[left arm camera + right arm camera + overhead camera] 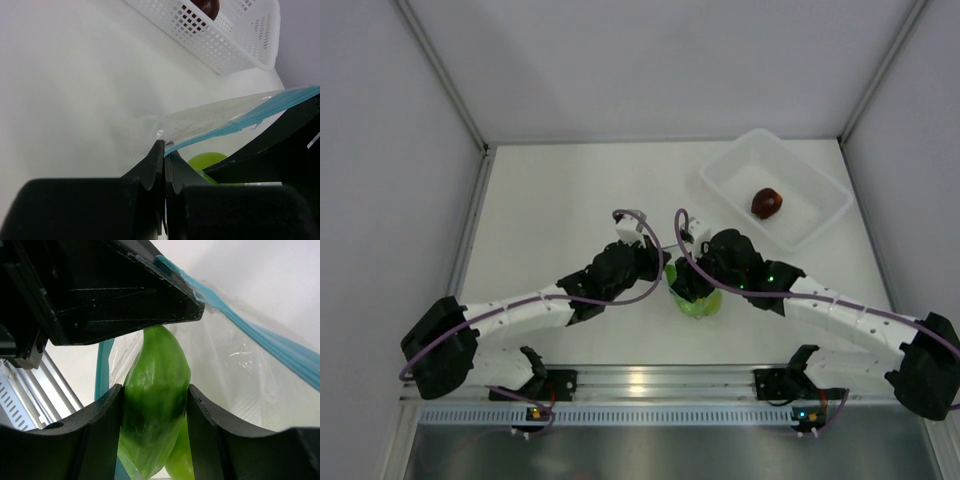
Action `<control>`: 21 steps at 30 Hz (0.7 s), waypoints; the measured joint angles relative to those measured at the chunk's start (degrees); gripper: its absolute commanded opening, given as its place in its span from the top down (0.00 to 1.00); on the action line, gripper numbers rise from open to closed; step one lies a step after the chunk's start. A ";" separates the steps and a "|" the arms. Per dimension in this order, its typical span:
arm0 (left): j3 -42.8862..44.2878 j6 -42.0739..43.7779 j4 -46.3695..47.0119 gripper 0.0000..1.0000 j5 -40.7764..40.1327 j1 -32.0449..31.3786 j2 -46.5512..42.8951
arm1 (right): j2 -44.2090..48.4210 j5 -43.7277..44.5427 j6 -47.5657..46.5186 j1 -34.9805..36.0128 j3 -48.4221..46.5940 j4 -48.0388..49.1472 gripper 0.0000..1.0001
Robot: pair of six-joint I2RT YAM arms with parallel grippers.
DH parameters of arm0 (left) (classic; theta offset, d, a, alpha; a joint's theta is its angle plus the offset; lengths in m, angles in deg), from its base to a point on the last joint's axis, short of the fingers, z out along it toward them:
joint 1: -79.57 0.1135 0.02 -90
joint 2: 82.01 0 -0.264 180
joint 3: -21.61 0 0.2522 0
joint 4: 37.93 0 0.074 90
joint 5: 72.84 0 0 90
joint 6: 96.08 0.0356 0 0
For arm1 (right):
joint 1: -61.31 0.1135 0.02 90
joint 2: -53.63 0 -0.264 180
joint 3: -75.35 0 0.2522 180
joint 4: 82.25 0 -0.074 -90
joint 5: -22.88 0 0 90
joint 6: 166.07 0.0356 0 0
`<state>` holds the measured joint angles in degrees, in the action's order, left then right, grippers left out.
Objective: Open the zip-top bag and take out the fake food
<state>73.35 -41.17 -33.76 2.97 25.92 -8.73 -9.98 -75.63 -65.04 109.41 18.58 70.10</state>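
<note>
The zip-top bag is held up between both grippers near the table's front middle. My left gripper is shut on the bag's teal zipper edge. My right gripper is shut on the elongated green fruit, which has crinkly bag film over it. The yellow-green apple sits in the bag just behind; it also shows in the right wrist view. The dark red-brown fruit lies in the white tray. In the top view the left gripper and right gripper almost touch.
The white tray stands at the back right; its perforated wall shows in the left wrist view, beyond the bag. The left gripper's black body hangs close above the right fingers. White walls enclose the table; a metal rail runs along the front.
</note>
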 measured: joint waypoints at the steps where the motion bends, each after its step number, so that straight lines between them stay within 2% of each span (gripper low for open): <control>1: 0.00 -0.66 0.00 1.00 0.11 0.17 -0.02 | 0.17 -0.35 -0.44 -0.02 0.02 0.13 1.00; 9: 0.17 -5.75 -1.70 0.99 2.51 1.92 -0.68 | 0.13 -3.39 -4.44 -0.57 0.26 1.05 1.00; 11: 0.17 -6.54 -2.93 0.93 2.56 2.01 -0.96 | -0.44 -3.74 -5.18 -0.57 0.26 1.18 1.00; 12: 0.17 -6.84 -3.50 0.85 2.54 2.12 -1.16 | -0.79 -3.87 -5.51 -0.57 0.26 1.36 1.00; 15: 0.35 -7.93 -5.62 0.78 1.97 2.49 -1.31 | -1.36 -4.00 -6.19 -0.57 0.26 1.51 1.00; 19: 0.42 -8.79 -6.60 0.75 1.70 2.69 -1.57 | -1.38 -3.78 -6.47 -0.57 0.26 1.62 1.00; 21: 0.46 -9.20 -6.84 0.80 1.75 2.78 -1.57 | -1.38 -3.54 -6.43 -0.57 0.26 1.60 1.00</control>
<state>73.81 -50.37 -40.60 4.72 28.70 -10.31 -11.36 -79.17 -71.46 108.84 18.84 71.69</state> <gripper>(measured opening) 0.249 0.484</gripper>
